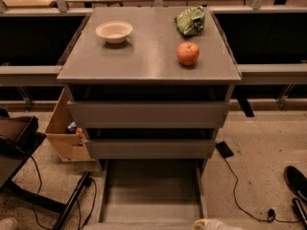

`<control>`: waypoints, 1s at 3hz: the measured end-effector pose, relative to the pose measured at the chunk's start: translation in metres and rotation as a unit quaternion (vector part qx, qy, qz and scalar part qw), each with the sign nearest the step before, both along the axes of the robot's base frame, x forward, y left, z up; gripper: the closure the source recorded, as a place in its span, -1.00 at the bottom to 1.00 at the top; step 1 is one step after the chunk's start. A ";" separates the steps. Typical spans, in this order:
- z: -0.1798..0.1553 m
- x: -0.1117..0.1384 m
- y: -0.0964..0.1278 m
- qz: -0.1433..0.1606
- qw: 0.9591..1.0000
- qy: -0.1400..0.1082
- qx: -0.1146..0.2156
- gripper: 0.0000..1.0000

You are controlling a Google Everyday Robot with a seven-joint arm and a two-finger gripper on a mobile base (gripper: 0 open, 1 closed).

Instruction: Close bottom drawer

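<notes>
The bottom drawer (151, 188) is pulled far out at the foot of the grey cabinet. Its shallow grey tray is bare and its front (139, 225) lies along the lower edge of the view. The two wider drawers (148, 113) above it stand slightly ajar. Of my gripper (209, 224) only a white tip shows, at the bottom edge by the drawer's front right corner. The rest of it and of the arm is out of view.
On the cabinet top (144, 56) stand a white bowl (114, 31), a red apple (188, 53) and a green bag (191, 20). A cardboard box (64, 135) sits on the floor to the left. Cables (237, 195) and a black shoe (296, 182) lie to the right.
</notes>
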State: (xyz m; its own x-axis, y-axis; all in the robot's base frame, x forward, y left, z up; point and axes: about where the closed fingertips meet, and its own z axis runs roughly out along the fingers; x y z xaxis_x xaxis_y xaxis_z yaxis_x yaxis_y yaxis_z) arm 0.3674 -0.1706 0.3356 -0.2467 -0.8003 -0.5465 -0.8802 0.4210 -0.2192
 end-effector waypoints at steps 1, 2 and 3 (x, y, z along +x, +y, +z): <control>-0.044 0.005 0.022 -0.010 0.999 -0.006 0.050 1.00; -0.095 0.001 0.045 -0.015 0.996 0.012 0.093 1.00; -0.138 -0.010 0.057 -0.021 0.992 0.036 0.116 1.00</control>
